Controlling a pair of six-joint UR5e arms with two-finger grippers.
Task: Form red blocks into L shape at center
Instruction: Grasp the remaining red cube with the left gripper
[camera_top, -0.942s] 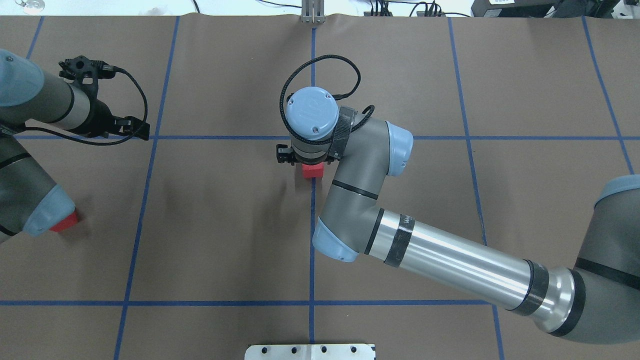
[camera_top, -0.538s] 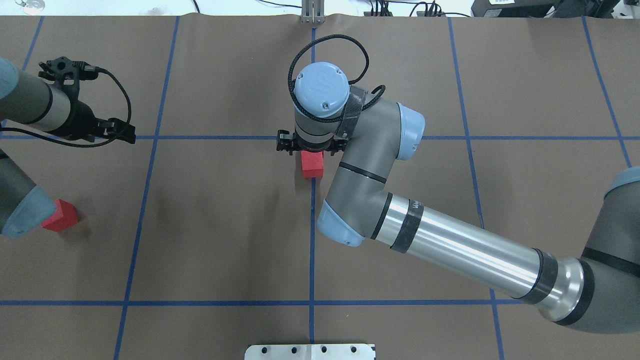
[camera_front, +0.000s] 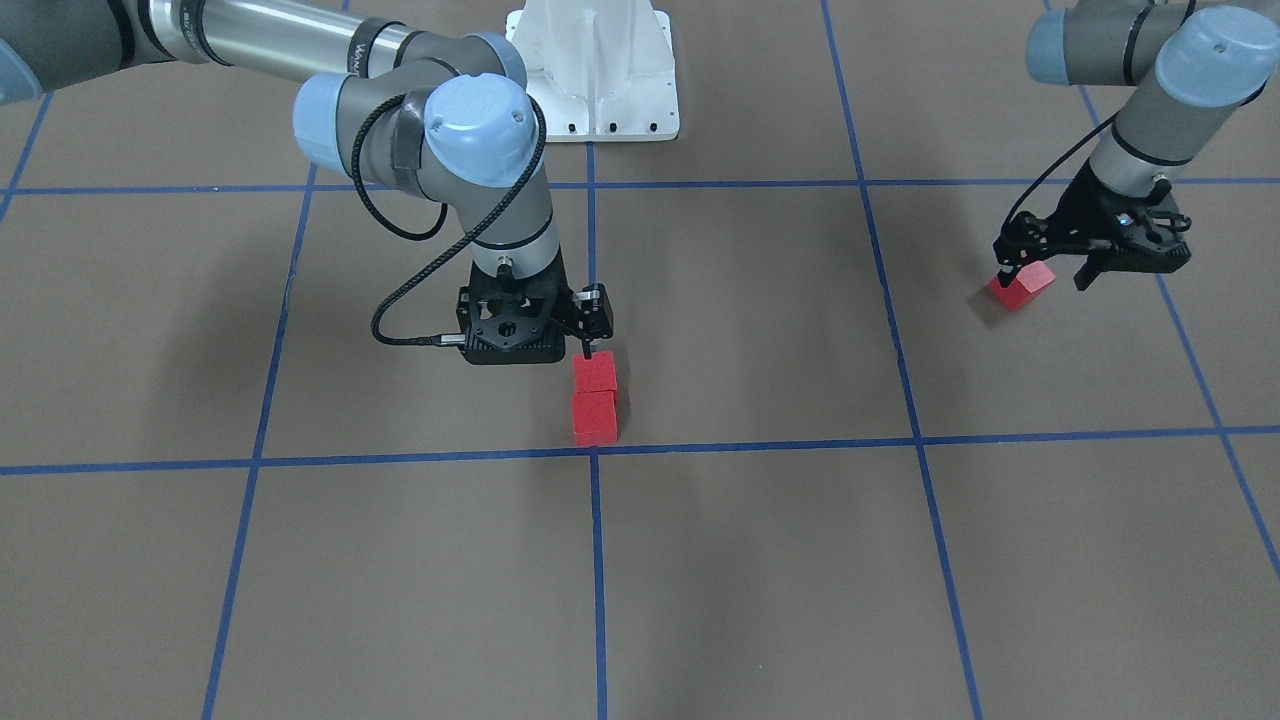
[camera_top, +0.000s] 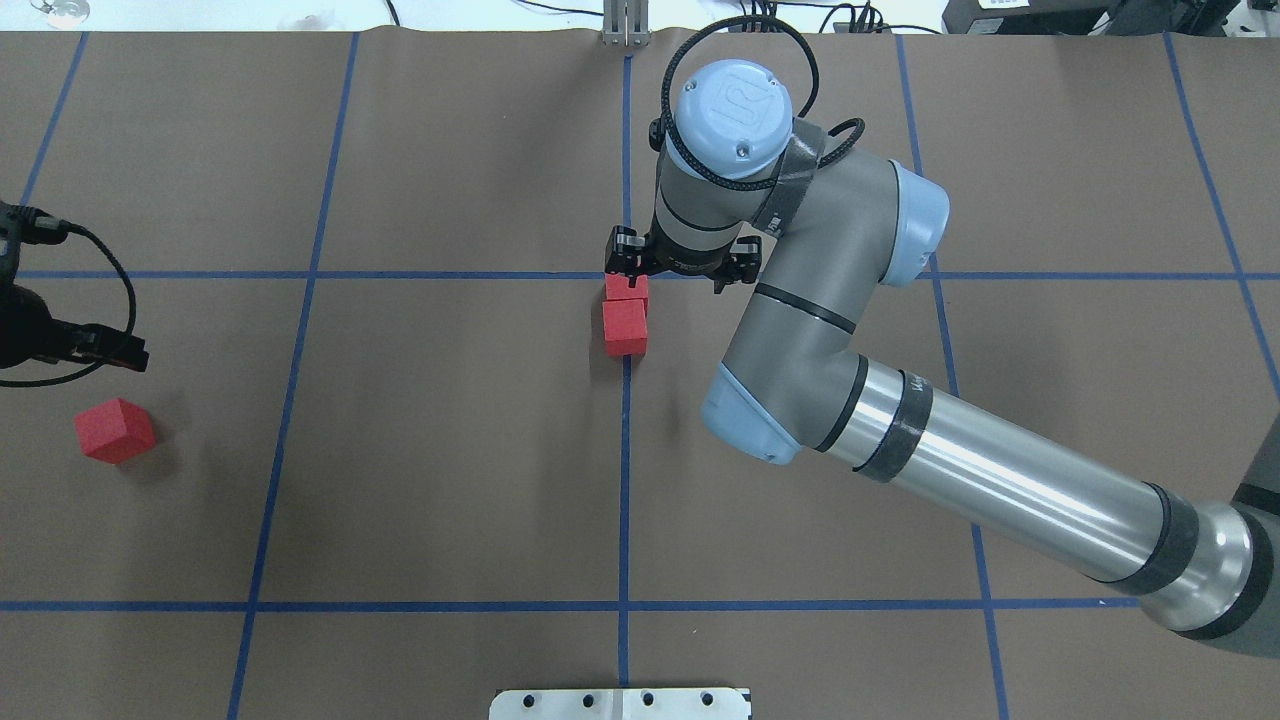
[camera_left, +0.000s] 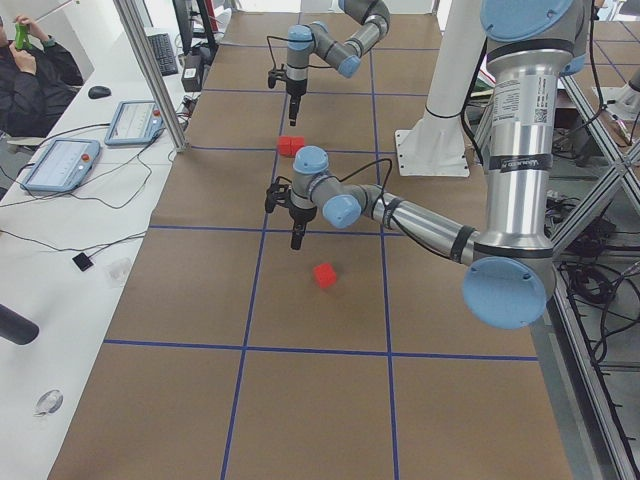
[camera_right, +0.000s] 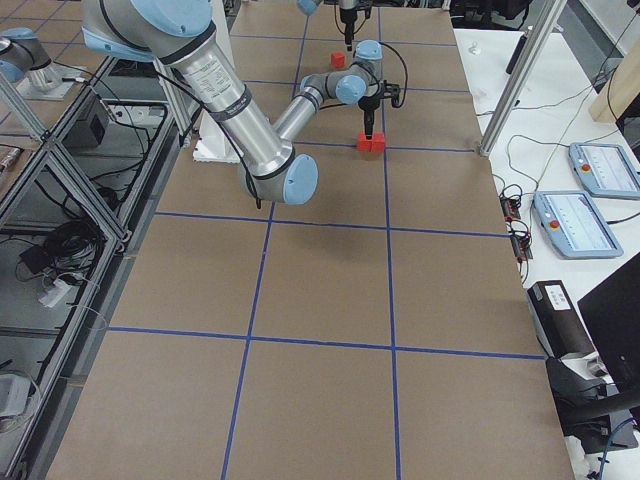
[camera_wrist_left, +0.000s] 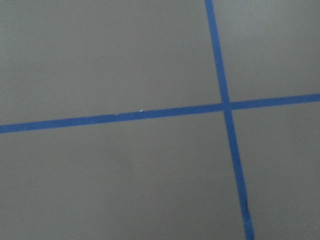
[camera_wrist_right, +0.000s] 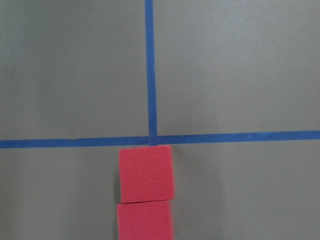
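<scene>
Red blocks (camera_top: 626, 312): two lie touching in a line on the robot's side of the center (camera_wrist_right: 151, 139), below the open, empty right gripper (camera_front: 528, 335); the third block (camera_top: 115, 430) sits far left near the open left gripper (camera_front: 1045, 270), and a careless delivery could knock the pair askew.

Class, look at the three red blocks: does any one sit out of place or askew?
Yes. One red block lies alone far on the robot's left, turned diagonal to the grid; the other two touch in a row at the center.
</scene>
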